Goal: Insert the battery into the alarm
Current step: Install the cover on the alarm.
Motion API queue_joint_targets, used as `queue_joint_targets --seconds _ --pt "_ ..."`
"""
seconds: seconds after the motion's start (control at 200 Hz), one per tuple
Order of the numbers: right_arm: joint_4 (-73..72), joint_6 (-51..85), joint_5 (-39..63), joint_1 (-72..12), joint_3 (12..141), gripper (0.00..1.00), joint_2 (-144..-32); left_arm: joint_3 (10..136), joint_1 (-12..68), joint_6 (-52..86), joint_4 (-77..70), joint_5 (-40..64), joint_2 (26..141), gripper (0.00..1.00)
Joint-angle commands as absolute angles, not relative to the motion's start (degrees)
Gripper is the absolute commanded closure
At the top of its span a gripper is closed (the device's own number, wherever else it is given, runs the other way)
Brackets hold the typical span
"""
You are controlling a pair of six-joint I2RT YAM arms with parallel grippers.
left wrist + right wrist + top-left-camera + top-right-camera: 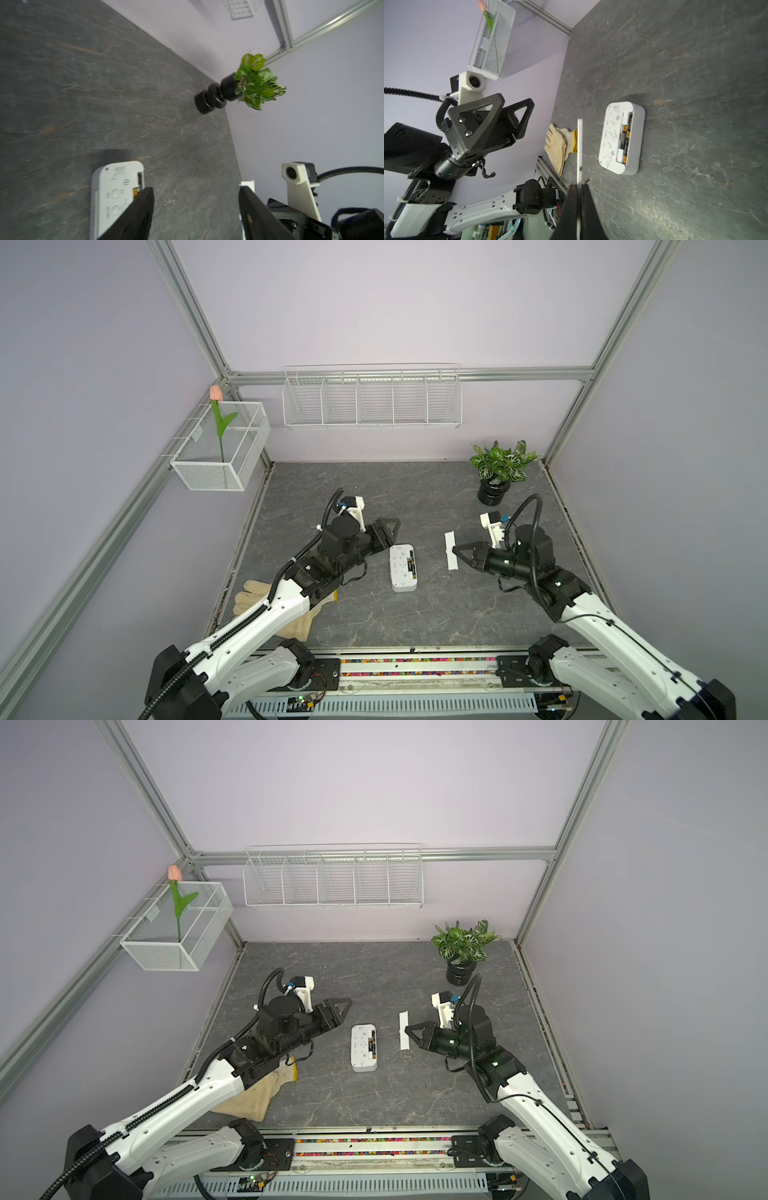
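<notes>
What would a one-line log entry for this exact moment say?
alarm: back up, batteries in slot | left fingers: open, empty | right fingers: shut on cover strip

Both arms come in from the near edge and angle toward the middle. The left arm (266,614) is stretched forward, and the left pincer (195,189) is up in the air with its jaws spread apart and nothing between them. The right arm (602,614) bends at the elbow, and the right pincer (579,186) is pinched tight on the middle of a thin white strip (579,145), pointing across at the left one.
</notes>
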State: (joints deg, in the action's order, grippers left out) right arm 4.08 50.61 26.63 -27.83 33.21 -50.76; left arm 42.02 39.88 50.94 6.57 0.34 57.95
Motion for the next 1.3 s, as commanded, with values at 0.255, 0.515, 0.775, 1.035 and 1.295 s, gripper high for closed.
queue_joint_targets --seconds 0.255,0.515,0.775,1.035,1.295 --pt "-18.25 58.21 25.75 -28.42 26.25 0.93 -63.17 25.96 32.62 57.39 1.10 5.09 57.16 0.28" --pt "-26.86 60.20 24.46 -31.20 24.83 0.93 -72.34 24.91 32.43 60.08 -4.11 7.54 63.45 0.02" --pt "-33.28 60.98 23.63 -34.43 25.07 0.93 -80.03 18.50 32.17 65.38 -8.98 3.64 57.97 0.00" --pt "-46.61 65.22 24.08 -36.82 26.38 0.93 -91.28 18.21 32.17 64.29 -10.92 8.06 59.02 0.13" --pt "-53.57 66.70 23.81 -38.14 27.16 0.93 -95.98 19.94 32.17 63.25 -14.38 14.21 65.61 0.26"
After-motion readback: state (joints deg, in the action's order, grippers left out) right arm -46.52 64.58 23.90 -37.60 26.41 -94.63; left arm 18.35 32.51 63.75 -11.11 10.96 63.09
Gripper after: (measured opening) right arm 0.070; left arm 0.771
